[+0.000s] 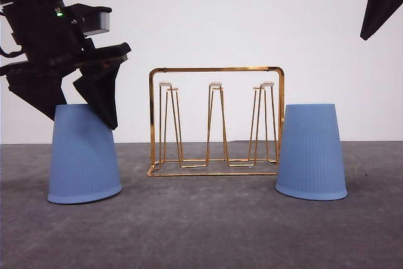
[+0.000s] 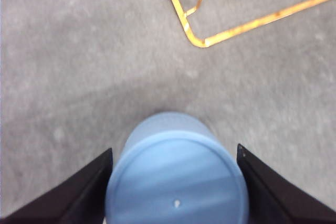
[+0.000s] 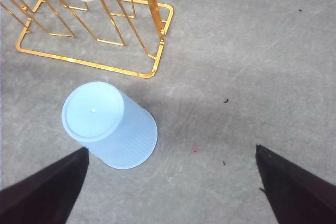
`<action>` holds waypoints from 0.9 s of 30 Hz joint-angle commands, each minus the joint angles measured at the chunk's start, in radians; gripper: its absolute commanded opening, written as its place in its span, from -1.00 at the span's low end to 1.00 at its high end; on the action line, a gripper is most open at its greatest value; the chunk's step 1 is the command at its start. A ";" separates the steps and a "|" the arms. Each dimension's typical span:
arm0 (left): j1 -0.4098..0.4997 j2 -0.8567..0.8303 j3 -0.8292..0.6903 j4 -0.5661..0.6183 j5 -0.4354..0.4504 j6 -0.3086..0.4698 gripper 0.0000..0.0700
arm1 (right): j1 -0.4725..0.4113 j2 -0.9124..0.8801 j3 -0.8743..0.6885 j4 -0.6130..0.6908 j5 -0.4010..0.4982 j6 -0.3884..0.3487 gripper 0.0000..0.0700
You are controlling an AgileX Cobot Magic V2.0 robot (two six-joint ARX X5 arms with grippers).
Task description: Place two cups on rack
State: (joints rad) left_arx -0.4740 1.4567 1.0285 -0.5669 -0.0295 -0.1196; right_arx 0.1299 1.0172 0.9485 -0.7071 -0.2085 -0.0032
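A: Where are we?

B: Both cups upside down on the table, left cup [image 1: 84, 155] and right cup [image 1: 312, 152] flanking the rack [image 1: 216, 121], prongs bare.

A: Grippers?

B: Left gripper [image 2: 176, 182] spread, fingers either side of the left cup's upturned base, contact unclear. Right gripper [image 3: 170, 182] spread wide, above the right cup, holding nothing.

A: Handling?

B: We'd guess light, thin, ribbed plastic, squashy and tapered, so it may slip. We'd pinch gently across the narrow top.

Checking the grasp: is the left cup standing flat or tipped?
Standing flat. In the front view the left cup stands upright, its rim flat on the table, between the left gripper fingers.
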 commanded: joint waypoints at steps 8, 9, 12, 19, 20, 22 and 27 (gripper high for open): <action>-0.027 0.013 0.312 -0.137 0.011 0.032 -0.23 | 0.002 0.008 0.015 0.003 -0.001 -0.005 0.85; -0.030 0.013 0.351 -0.142 0.011 0.034 -0.23 | 0.002 0.008 0.015 0.003 -0.001 -0.005 0.85; -0.042 0.014 0.445 -0.147 0.012 0.049 -0.22 | 0.002 0.008 0.015 0.003 -0.001 -0.006 0.85; -0.061 0.029 0.500 -0.097 0.010 0.079 -0.20 | 0.002 0.008 0.015 0.003 -0.001 -0.005 0.85; -0.062 0.042 0.500 -0.088 0.010 0.079 -0.20 | 0.002 0.008 0.015 0.003 -0.001 -0.006 0.85; -0.062 0.073 0.500 -0.067 0.009 0.084 -0.20 | 0.002 0.008 0.015 0.002 -0.001 -0.006 0.85; -0.062 0.187 0.500 -0.004 -0.001 0.095 -0.20 | 0.002 0.008 0.015 0.001 -0.001 -0.006 0.85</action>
State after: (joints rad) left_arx -0.5282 1.6165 1.5116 -0.5799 -0.0276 -0.0407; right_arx 0.1299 1.0172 0.9485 -0.7074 -0.2081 -0.0032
